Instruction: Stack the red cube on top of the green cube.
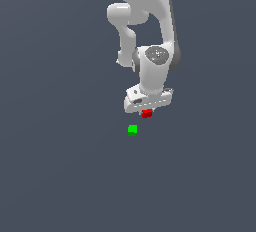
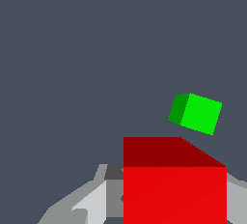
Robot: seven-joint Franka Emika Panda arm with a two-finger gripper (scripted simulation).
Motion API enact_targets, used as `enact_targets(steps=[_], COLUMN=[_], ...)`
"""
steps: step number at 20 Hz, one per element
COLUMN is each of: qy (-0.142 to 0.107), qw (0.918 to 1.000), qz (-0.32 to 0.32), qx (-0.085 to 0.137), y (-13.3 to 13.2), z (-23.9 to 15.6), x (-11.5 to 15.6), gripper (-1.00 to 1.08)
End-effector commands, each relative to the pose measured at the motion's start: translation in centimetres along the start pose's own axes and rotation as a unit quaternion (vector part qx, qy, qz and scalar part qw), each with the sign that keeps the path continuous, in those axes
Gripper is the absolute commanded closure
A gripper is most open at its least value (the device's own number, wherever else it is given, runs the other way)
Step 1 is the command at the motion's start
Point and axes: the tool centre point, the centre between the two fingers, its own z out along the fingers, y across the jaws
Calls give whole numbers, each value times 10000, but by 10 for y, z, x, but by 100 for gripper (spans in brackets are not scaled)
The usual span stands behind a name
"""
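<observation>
The red cube [image 1: 146,113] sits directly under the white hand, between the fingers of my gripper [image 1: 146,111], which is shut on it. In the wrist view the red cube [image 2: 174,189] fills the space between the two grey fingers [image 2: 91,203], and the fingertips are hidden behind it. The green cube [image 1: 132,130] rests alone on the dark grey floor, a short way from the red cube toward the exterior view's left and nearer the camera. From the wrist, the green cube [image 2: 195,113] appears just beyond the red cube's far edge, apart from it.
The white arm [image 1: 150,26] rises behind the hand at the top of the exterior view. The floor [image 1: 60,166] is a plain dark grey surface with nothing else showing on it.
</observation>
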Motion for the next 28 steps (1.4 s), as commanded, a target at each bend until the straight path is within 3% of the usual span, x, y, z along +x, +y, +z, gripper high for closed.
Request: enact_targets(steps=[1,8,19,25,26,28], qy=[0,-1,-4,-4,-4,-4], qw=[10000,10000,10000,10000,10000,10000], qz=[0,0,0,0,0,0], qx=[1,-2,-3,-3,-3,-3], y=[0,13,62,70,70,70], z=[0,10,49,55,55,55], x=[0,5,24,28,28,28], gripper=[108,108,108,108,-92,-92])
